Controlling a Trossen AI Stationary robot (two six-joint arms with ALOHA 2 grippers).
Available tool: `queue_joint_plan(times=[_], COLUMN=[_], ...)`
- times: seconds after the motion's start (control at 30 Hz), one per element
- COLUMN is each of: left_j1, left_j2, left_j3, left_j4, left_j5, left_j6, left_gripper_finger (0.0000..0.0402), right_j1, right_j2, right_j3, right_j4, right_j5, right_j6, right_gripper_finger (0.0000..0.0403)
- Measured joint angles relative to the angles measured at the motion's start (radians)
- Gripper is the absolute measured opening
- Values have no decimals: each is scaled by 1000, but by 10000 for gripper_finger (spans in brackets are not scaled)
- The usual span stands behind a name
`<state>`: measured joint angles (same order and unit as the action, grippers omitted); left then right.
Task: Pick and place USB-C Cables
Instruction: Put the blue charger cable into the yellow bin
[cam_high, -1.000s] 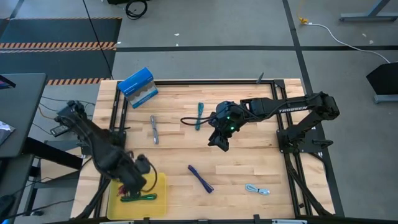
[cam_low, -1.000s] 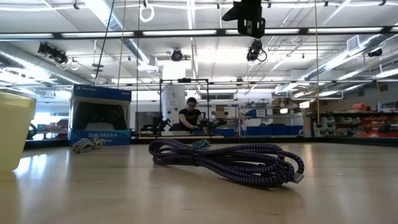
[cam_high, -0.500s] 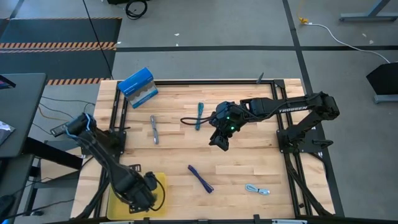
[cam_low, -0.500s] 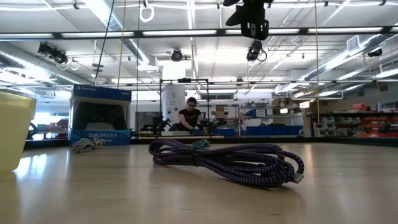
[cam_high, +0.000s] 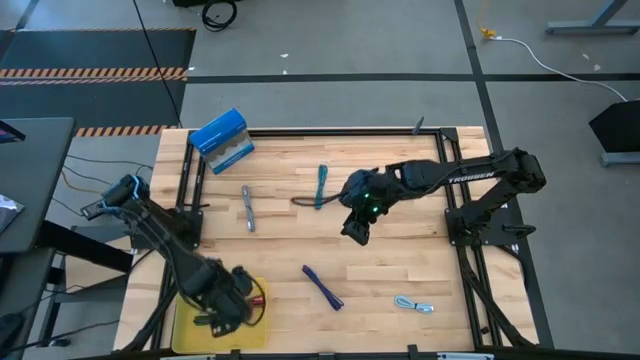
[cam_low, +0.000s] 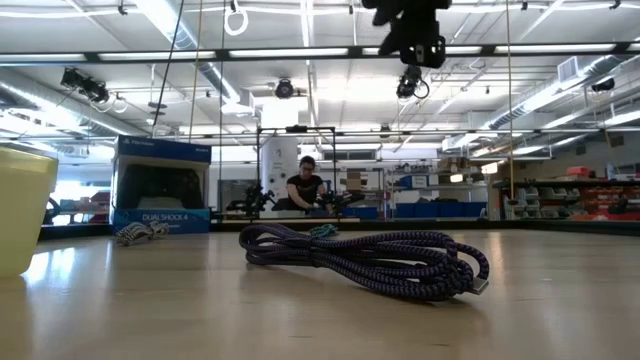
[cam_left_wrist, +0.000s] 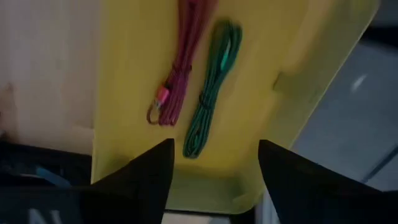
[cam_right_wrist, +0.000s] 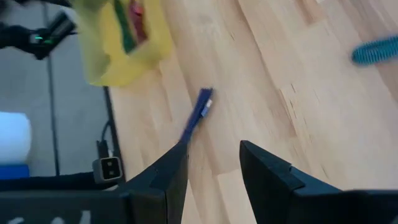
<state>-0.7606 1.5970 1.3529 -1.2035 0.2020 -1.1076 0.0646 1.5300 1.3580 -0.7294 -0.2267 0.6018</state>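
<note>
Now my left hand (cam_left_wrist: 211, 165) hangs over the yellow tray (cam_left_wrist: 130, 93) at the desk's near left corner, fingers apart and empty, with the magenta cable (cam_left_wrist: 180, 62) and dark green cable (cam_left_wrist: 211, 93) lying side by side inside. I'd lift straight up so neither finger snags them. My right hand (cam_right_wrist: 211, 165), fingers apart, hovers mid-desk beyond the purple cable (cam_right_wrist: 198, 113); I'd centre over its bundle before descending. From overhead the left arm hides most of the tray, and the teal cable (cam_high: 321, 186) is partly masked.
</note>
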Motion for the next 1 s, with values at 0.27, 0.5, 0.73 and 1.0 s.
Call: queue_joint_plan(times=[0.27,0.5,0.73,1.0], left_j1=[98,148,209,237], left_j2=[-186,-287,-287,-280], left_j3=[1,1,0,0], left_j4=[224,504,770,1078], left_j5=[-405,-835,-932,-953], left_j6=[-126,-39,160,361], left_gripper_finger=[208,188,183,183], right_j1=[37,-17,-125,-226], right_j2=[104,201,228,268], right_j3=[-40,-41,-40,-40], right_j4=[4,61,222,309], right_j5=[34,77,72,123], right_j6=[89,103,133,166], right_gripper_finger=[151,151,151,151])
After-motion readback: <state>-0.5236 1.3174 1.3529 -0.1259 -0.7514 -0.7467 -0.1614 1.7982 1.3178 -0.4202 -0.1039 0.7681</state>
